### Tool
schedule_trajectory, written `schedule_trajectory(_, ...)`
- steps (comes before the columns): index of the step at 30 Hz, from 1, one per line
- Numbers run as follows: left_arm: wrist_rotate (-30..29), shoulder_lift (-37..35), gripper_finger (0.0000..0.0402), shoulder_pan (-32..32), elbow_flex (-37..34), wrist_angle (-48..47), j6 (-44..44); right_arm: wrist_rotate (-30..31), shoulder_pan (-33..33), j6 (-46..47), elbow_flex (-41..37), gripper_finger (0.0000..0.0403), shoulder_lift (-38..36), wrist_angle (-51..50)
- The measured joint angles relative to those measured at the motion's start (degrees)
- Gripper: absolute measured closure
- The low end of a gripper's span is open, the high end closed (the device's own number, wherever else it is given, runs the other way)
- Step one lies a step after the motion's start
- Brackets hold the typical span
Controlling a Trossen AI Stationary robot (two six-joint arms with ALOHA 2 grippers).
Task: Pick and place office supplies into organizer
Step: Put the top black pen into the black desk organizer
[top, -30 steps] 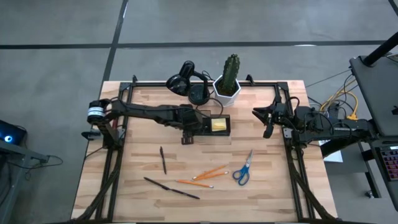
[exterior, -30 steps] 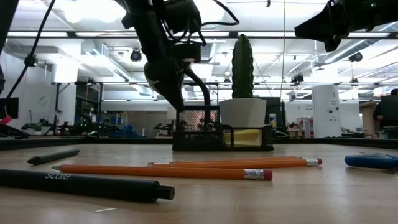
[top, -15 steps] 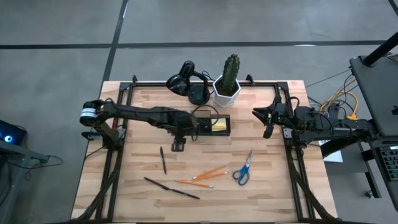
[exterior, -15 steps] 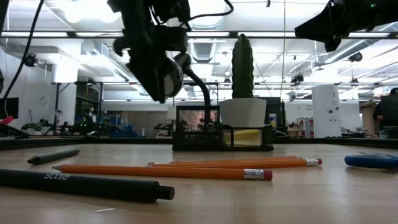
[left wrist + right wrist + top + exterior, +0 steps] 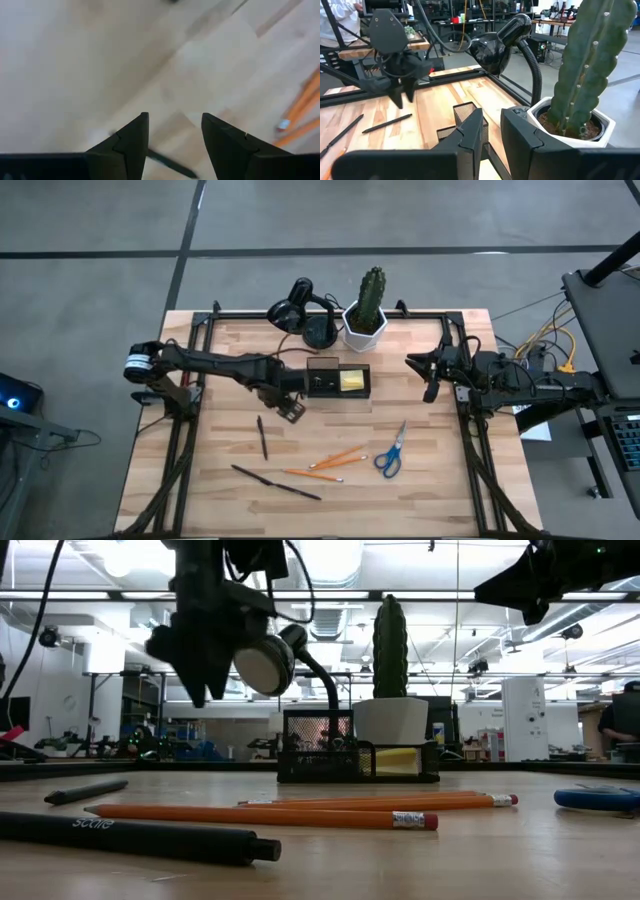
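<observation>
The left end effector (image 5: 291,411) hangs released, empty, above the table; one dark pen (image 5: 125,836) reads "sectre".

Three pencils (image 5: 338,456), two pens (image 5: 262,437), one scissors (image 5: 391,452)

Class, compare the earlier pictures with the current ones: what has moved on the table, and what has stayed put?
The left gripper has drawn back from the organizer toward the short dark pen, jaws open and empty. The right gripper stayed raised at the table's right side. The sticky-note pad, pencils and scissors have not moved.
</observation>
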Motion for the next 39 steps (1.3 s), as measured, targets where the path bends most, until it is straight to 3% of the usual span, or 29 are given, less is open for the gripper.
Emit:
schedule_trajectory(7, 8.68, 0.06, 0.0235, -1.36, -1.73, -4.16, -18.96, 0.00, 0.00, -0.04, 0.00, 0.0346, 0.00, 0.00)
schedule_trajectory(11, 7.87, 0.12, 0.0235, -3.83, -1.91, -8.34, -25.55, 0.00, 0.00, -0.02, 0.00, 0.0346, 0.00, 0.00)
schedule_trajectory(22, 5.50, 0.18, 0.0235, -7.26, -6.34, -7.33, -41.77, -0.02, 0.00, 1.28, 0.00, 0.0346, 0.00, -0.02)
schedule_trajectory(30, 6.04, 0.13, 0.0235, -7.13, -11.49, 9.27, -54.40, -0.02, 0.00, -3.26, 0.00, 0.0346, 0.07, 0.33)
schedule_trajectory(39, 5.93, 0.31, 0.0235, -7.34, -13.43, 9.55, -62.16, -0.03, 0.00, -3.29, 0.00, 0.0346, 0.07, 0.31)
